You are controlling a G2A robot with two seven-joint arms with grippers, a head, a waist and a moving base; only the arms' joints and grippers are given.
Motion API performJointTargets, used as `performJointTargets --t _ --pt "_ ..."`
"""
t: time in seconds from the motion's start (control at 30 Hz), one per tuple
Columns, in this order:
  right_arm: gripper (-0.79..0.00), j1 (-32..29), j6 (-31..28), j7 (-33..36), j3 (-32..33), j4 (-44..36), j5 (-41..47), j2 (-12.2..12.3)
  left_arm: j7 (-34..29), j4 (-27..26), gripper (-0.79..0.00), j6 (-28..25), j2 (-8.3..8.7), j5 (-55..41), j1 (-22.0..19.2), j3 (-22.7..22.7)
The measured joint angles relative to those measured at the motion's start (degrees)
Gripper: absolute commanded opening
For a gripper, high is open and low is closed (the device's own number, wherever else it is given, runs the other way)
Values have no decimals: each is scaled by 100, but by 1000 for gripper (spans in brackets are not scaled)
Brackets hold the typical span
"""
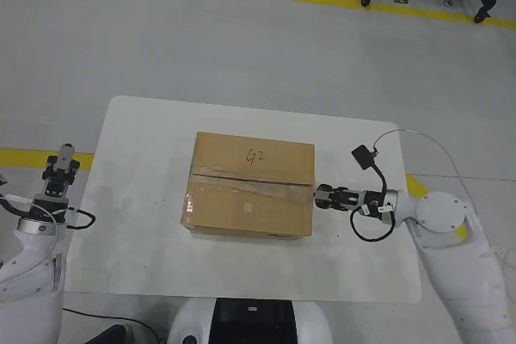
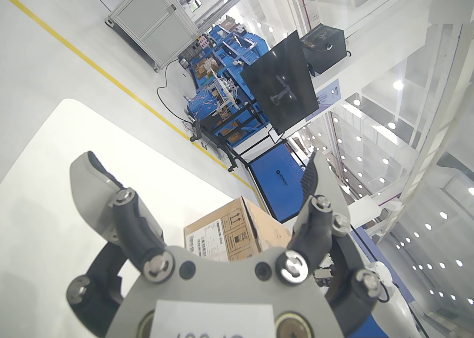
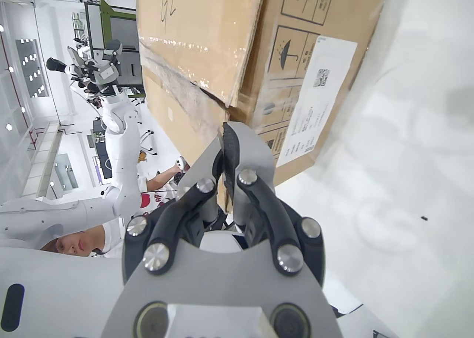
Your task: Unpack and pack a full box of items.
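Observation:
A brown cardboard box (image 1: 249, 185) marked with handwriting sits taped shut in the middle of the white table (image 1: 146, 146). Its top seam tape looks torn at the right end. My right gripper (image 1: 320, 198) is shut, its tips pressed against that right end of the seam where the two top flaps meet; in the right wrist view the gripper (image 3: 224, 132) touches the box (image 3: 200, 21) just below a lifted flap corner. My left gripper (image 1: 62, 168) hangs open by the table's left edge, well away from the box. The left wrist view shows this gripper (image 2: 203, 165) holding nothing, with the box (image 2: 229, 232) beyond.
A white shipping label (image 3: 318, 102) covers part of the box's right side wall. Bare tabletop surrounds the box on all sides. Yellow floor lines (image 1: 17, 157) run past the table's left and right edges.

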Motion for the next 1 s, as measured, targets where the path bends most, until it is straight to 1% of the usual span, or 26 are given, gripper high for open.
performJointTargets --t 0.17,0.43,0.63,0.7,1.0 --pt "-785 40 -272 91 12 -46 539 -5 0 0 0 0 0 0 0 0" --pt "-785 333 -599 -4 -115 18 1318 -51 0 0 0 0 0 0 0 0" --pt "-785 505 -1002 51 -163 107 1884 -77 0 0 0 0 0 0 0 0" --pt "-785 520 -1028 83 -167 194 1842 -68 0 0 0 0 0 0 0 0" --pt "-785 593 -523 -10 -309 700 1025 -14 0 0 0 0 0 0 0 0"
